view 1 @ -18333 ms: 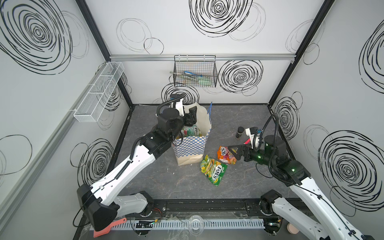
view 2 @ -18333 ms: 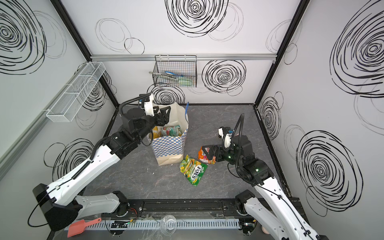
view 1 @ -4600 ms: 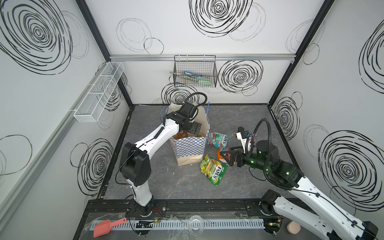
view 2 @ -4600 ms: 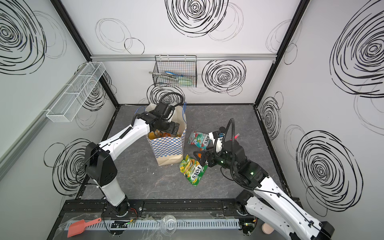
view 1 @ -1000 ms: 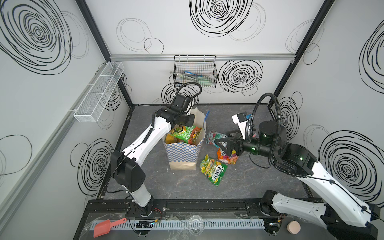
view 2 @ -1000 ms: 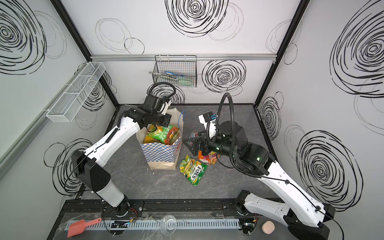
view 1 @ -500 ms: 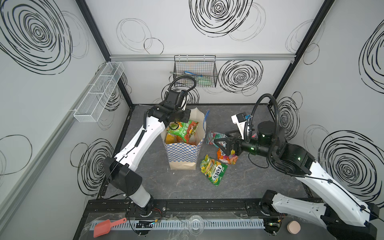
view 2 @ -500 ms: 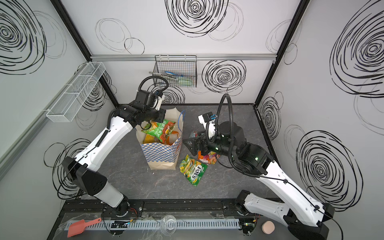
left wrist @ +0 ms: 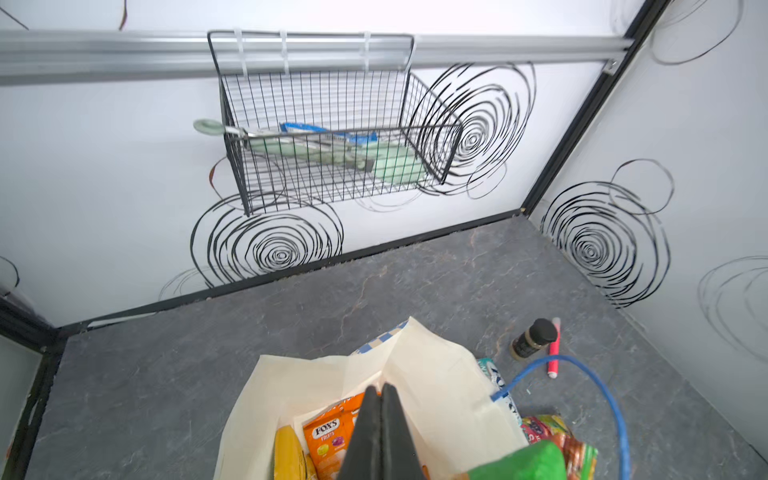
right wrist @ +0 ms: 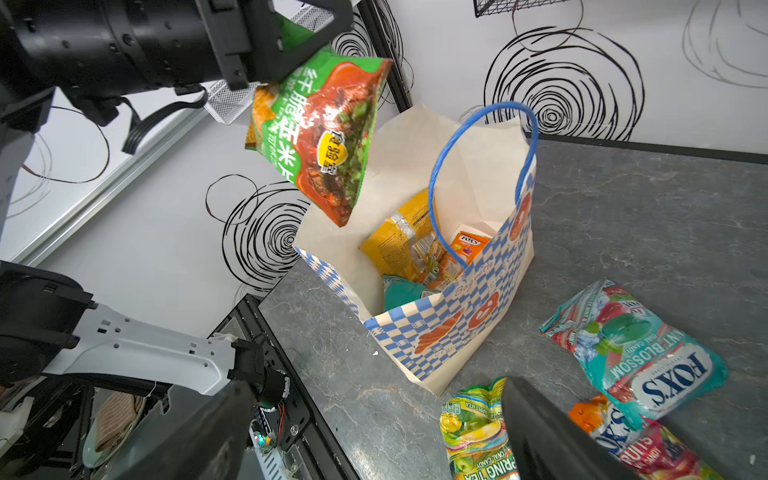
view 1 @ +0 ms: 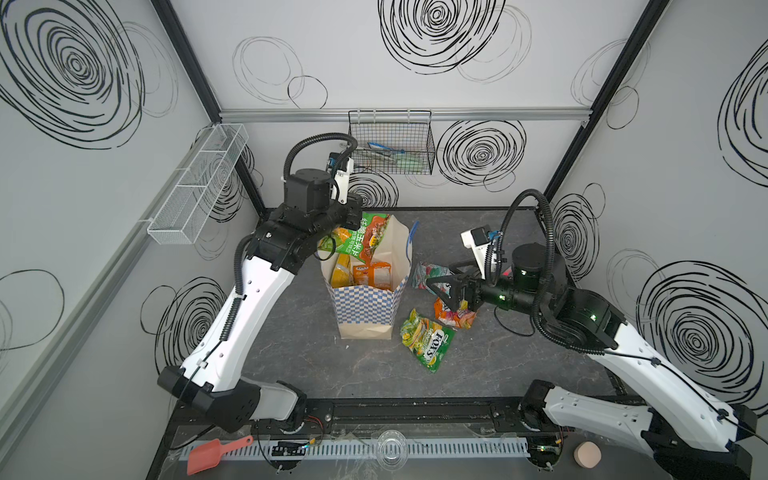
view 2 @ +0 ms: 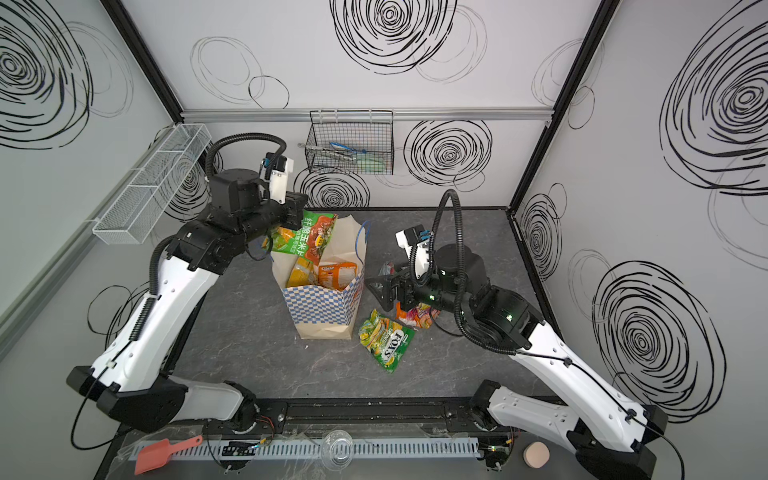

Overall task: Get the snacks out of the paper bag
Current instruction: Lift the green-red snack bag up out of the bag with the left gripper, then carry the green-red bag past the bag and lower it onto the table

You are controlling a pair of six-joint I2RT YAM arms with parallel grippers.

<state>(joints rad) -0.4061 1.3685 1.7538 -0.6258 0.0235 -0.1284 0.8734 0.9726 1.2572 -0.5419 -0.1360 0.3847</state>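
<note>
**Top views.** Paper bag [view 1: 365, 309] stands upright mid-bench [view 1: 291, 353], mouth open. The left gripper [view 1: 352, 219] sits at the bag's 11 o'clock, above the rim, pinching the top edge of a green packet [view 1: 366, 237]. The packet hangs from it over the 12 o'clock end of the mouth. A yellow packet [view 1: 343, 270] and an orange FOX'S packet [view 1: 372, 274] lie inside the bag.

The right gripper [view 1: 436, 289] is at the bag's 3 o'clock, near but apart, jaws spread and empty. It is over a teal packet [view 1: 426, 272] and an orange-pink packet [view 1: 457, 319]. A lime FOX'S packet [view 1: 426, 345] lies flat at the bag's 4 o'clock, near the base. The other top view agrees: green packet [view 2: 309, 239], bag [view 2: 324, 313], right gripper [view 2: 376, 291].

**Left wrist.** The left gripper's [left wrist: 380, 432] black fingers are pressed together. A fold of the green packet [left wrist: 523, 463] shows beside them, but the pinch point itself is hidden. The bag's mouth [left wrist: 415, 374] lies beneath, with the orange FOX'S packet [left wrist: 328, 438] and yellow packet [left wrist: 286, 457] inside. A dark jar [left wrist: 534, 338] and a pink marker [left wrist: 554, 353] lie just beside each other on the bench. A wire basket [left wrist: 332, 137] hangs on the wall.

**Right wrist.** The left gripper [right wrist: 303, 39] clamps the green packet [right wrist: 320, 133], whose low corner is over the bag's [right wrist: 457, 332] mouth. I cannot tell whether it touches the rim. The right gripper [right wrist: 378, 384] is wide and empty. The teal [right wrist: 640, 357], lime [right wrist: 473, 432] and orange-pink [right wrist: 631, 446] packets lie on the bench just beside the bag.
</note>
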